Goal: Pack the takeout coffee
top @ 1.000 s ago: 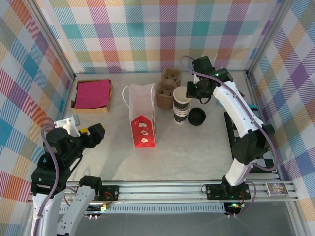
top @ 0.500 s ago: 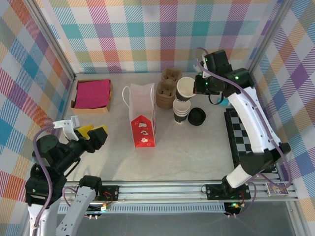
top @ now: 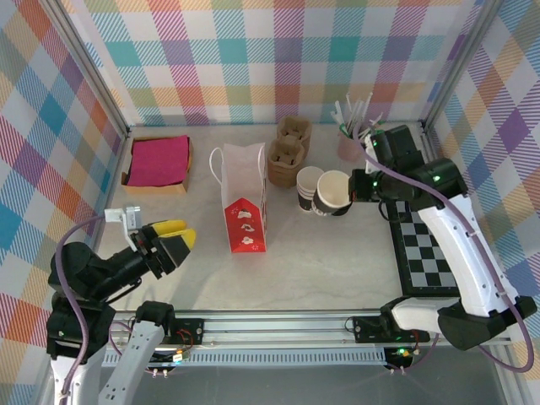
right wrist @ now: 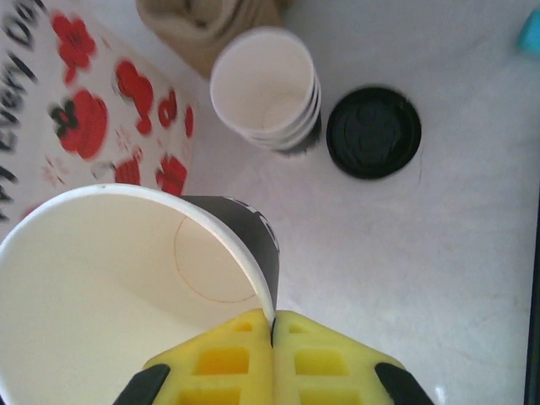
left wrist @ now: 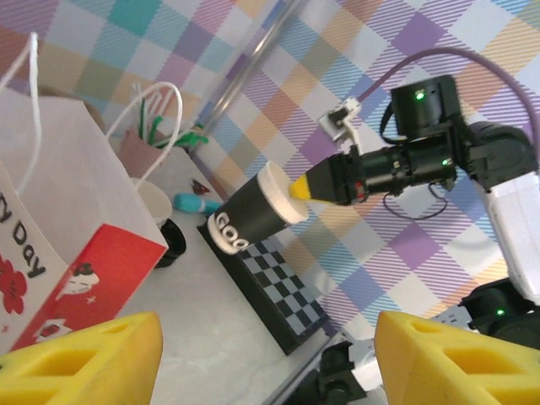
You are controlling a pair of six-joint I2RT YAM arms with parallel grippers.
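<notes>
The takeout coffee cup (top: 332,192), white inside with a dark band and no lid, hangs tilted just right of a stack of cups (top: 307,186). My right gripper (top: 359,187) is shut on its rim; the wrist view shows the yellow fingers (right wrist: 272,325) pinching the cup wall (right wrist: 126,287). A loose black lid (right wrist: 374,132) lies on the table beside the stack (right wrist: 266,89). The white-and-red paper bag (top: 245,198) stands upright at the centre. My left gripper (top: 173,240) is open at the front left, well away from the bag, and sees the held cup (left wrist: 253,211).
A chessboard (top: 430,257) lies at the right. Cardboard cup carriers (top: 288,148) and a pink cup of straws (top: 350,139) stand at the back. A box of pink napkins (top: 158,162) sits at the back left. Plaid walls enclose the table.
My right gripper has lifted one cup off the stack and carried it right and toward the front, tilting it. My left arm has risen and turned, its jaws slightly narrower.
</notes>
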